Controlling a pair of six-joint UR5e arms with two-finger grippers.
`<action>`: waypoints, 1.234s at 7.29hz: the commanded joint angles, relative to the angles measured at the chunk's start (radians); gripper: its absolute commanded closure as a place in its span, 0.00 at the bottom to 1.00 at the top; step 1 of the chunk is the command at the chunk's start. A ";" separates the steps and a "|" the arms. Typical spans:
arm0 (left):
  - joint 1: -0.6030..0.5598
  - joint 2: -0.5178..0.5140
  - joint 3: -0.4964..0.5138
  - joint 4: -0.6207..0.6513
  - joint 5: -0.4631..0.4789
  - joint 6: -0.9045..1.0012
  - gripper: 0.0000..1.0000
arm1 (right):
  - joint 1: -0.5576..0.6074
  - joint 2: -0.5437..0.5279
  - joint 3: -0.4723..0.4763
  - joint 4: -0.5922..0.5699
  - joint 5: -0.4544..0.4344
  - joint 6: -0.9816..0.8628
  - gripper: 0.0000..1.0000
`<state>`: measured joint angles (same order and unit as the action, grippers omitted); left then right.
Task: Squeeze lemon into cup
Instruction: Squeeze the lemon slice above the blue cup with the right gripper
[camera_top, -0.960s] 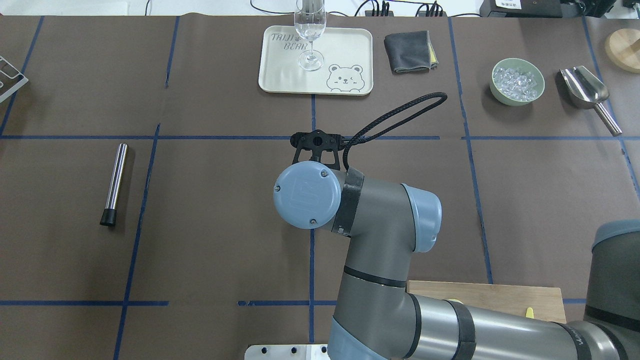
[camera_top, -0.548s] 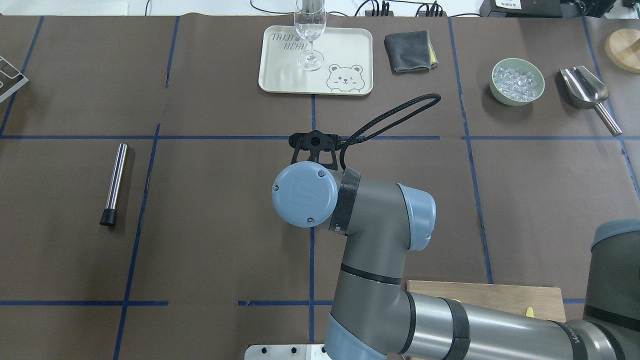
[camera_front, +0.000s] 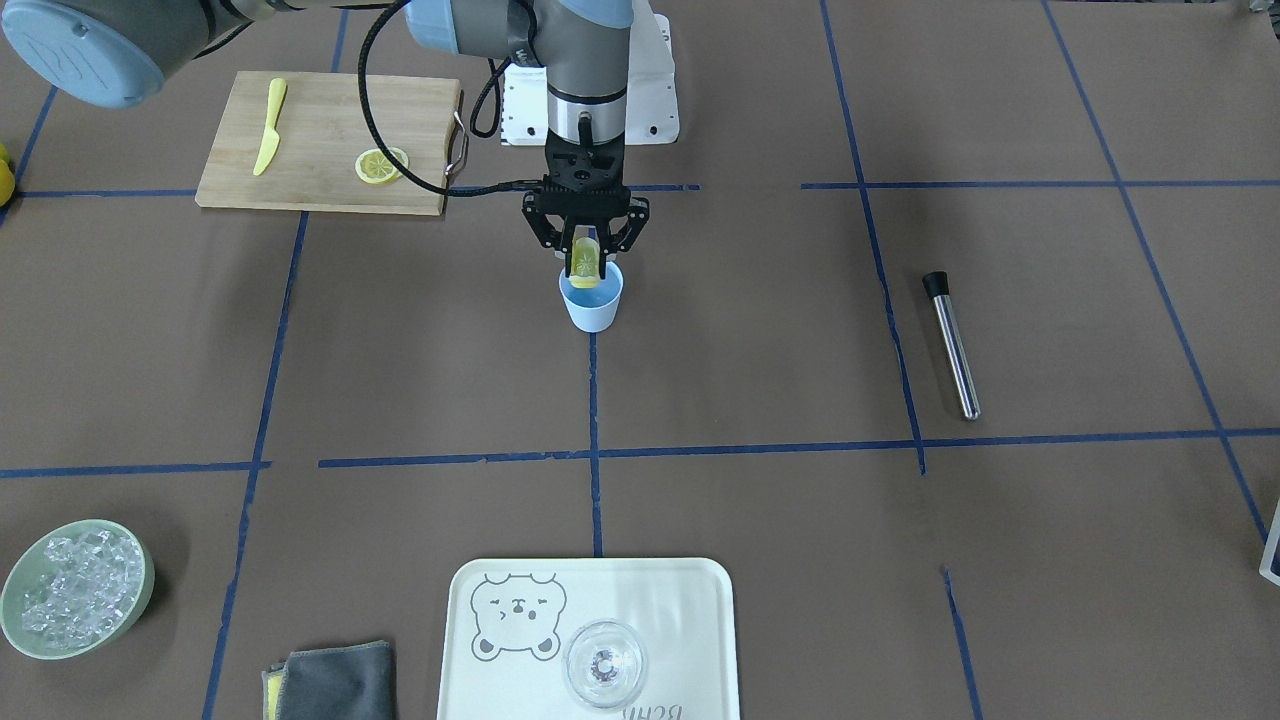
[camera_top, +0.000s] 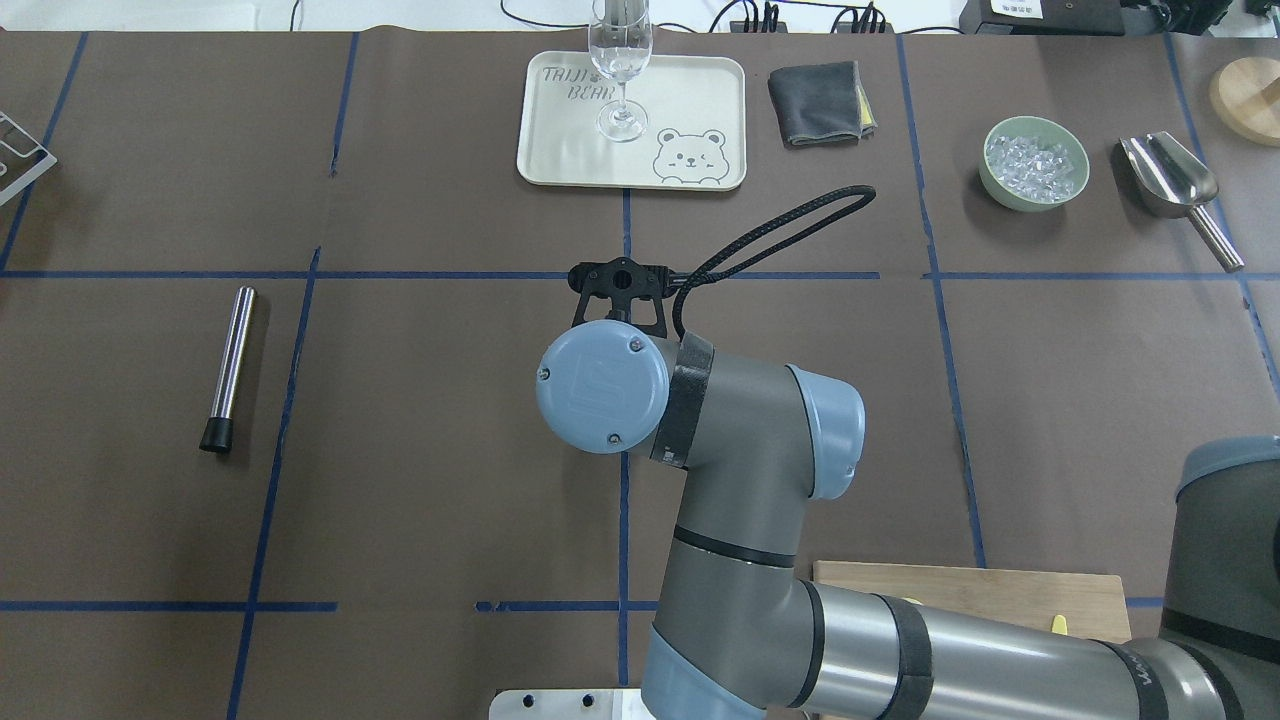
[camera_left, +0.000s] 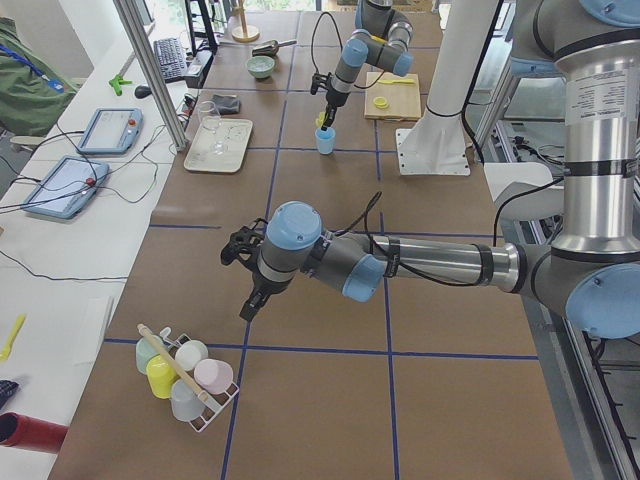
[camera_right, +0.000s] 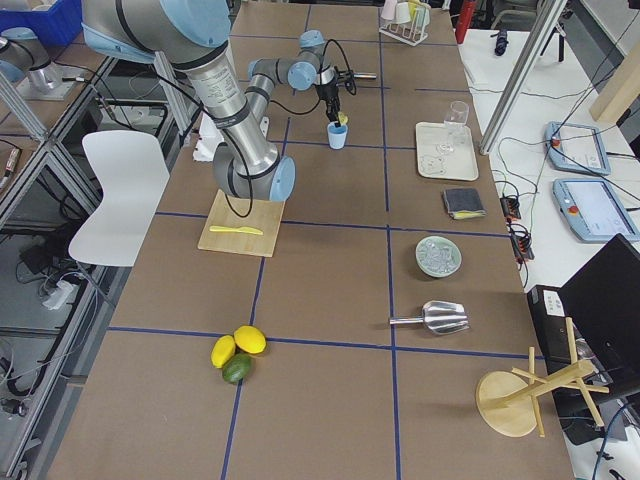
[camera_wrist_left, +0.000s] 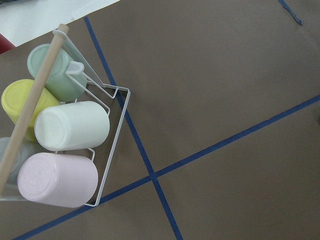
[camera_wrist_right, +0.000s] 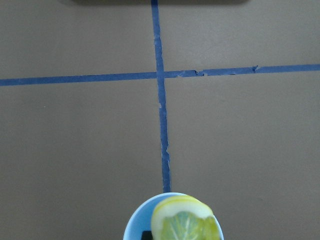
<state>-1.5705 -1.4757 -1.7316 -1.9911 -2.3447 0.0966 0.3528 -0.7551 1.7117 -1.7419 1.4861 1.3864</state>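
The lemon (camera_front: 584, 258) is a thin yellow slice held on edge right above the mouth of the cup (camera_front: 591, 302). Its lower edge sits at the rim or just inside it. The right gripper (camera_front: 586, 268) is opening around the slice, and in the right wrist view the slice looks bowed over the blue rim. To me the fetching and carrying are done and the squeeze is over, and the letting go has begun. I can't make out any juice in the cup, so I can't say how much came out.

The cup stands alone mid-bench. A second slice (camera_front: 382, 165) lies on the cutting board (camera_front: 320, 120), well apart. The left gripper (camera_left: 236, 248) hangs far off near a rack of cups, and I cannot tell whether it is apart or together.
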 joint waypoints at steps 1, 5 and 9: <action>0.000 0.000 0.001 -0.001 0.001 0.000 0.00 | 0.000 0.005 -0.003 0.001 -0.001 -0.001 0.19; 0.000 0.000 0.001 0.000 0.001 0.000 0.00 | 0.000 0.008 -0.001 -0.001 0.005 -0.001 0.00; 0.004 -0.018 0.008 0.011 0.012 -0.001 0.00 | 0.163 -0.007 0.008 0.001 0.193 -0.210 0.00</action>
<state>-1.5673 -1.4875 -1.7212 -1.9858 -2.3342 0.0995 0.4290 -0.7527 1.7186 -1.7429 1.5750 1.2813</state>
